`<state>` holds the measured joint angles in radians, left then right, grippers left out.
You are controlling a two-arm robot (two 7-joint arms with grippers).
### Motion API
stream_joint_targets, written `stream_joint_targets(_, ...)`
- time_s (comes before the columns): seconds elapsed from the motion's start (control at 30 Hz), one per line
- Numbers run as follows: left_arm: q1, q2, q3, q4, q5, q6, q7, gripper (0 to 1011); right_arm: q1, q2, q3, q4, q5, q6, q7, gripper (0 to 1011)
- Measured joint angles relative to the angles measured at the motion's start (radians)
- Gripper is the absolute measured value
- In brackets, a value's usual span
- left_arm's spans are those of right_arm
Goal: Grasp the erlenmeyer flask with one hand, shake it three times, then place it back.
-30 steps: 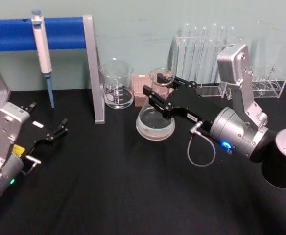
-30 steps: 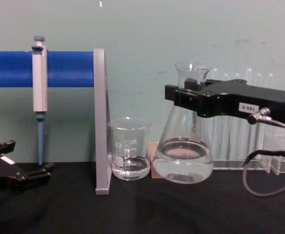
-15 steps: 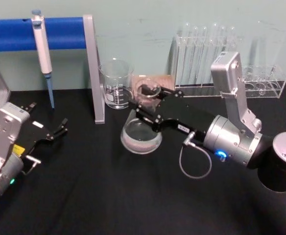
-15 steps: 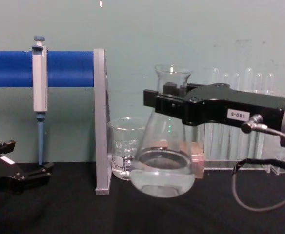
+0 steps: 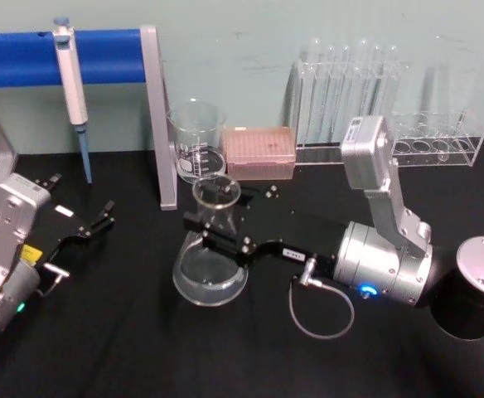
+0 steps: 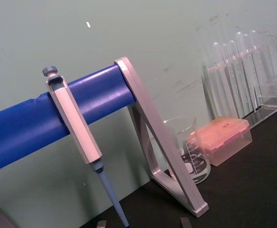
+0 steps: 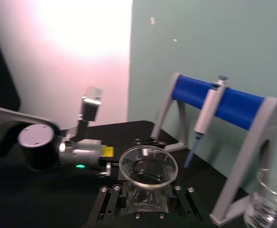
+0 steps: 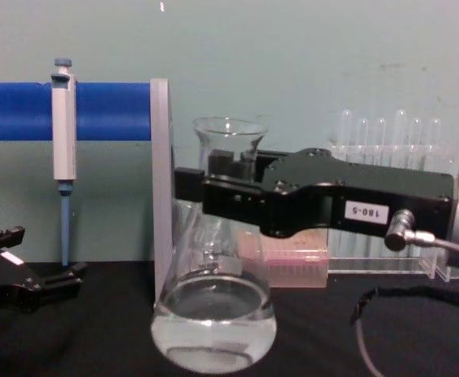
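right claw (image 5: 210, 232) clamped on flask (image 5: 210, 280) neck | left claw (image 5: 99, 218) parked, apart | risk — liquid sloshes out, or glass slips, if shaken hard

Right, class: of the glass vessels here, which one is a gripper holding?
The erlenmeyer flask: the right gripper clamps its neck, while the beaker and test tubes stand untouched by the back wall.

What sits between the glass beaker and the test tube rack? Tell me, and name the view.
The pink box sits between the beaker and the test tube rack, as the head view shows.
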<state>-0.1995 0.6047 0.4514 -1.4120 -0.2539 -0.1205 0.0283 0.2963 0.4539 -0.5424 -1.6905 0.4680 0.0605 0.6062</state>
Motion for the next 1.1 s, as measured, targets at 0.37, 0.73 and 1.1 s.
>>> stream_joint_targets(0.37, 0.000, 0.000, 0.000, 0.000, 0.000, 0.000, 0.000, 1001, 0.015, 0.034, -0.046, -0.013, 0.026, -0.017, 0.054, 450)
stream_joint_targets(0.73, 0.000, 0.000, 0.000, 0.000, 0.000, 0.000, 0.000, 1001, 0.036, 0.047, -0.067, 0.000, 0.039, -0.031, 0.045, 451)
stream_joint_targets(1.1, 0.000, 0.000, 0.000, 0.000, 0.000, 0.000, 0.000, 1001, 0.050, 0.005, -0.023, 0.062, -0.001, -0.033, -0.085, 450)
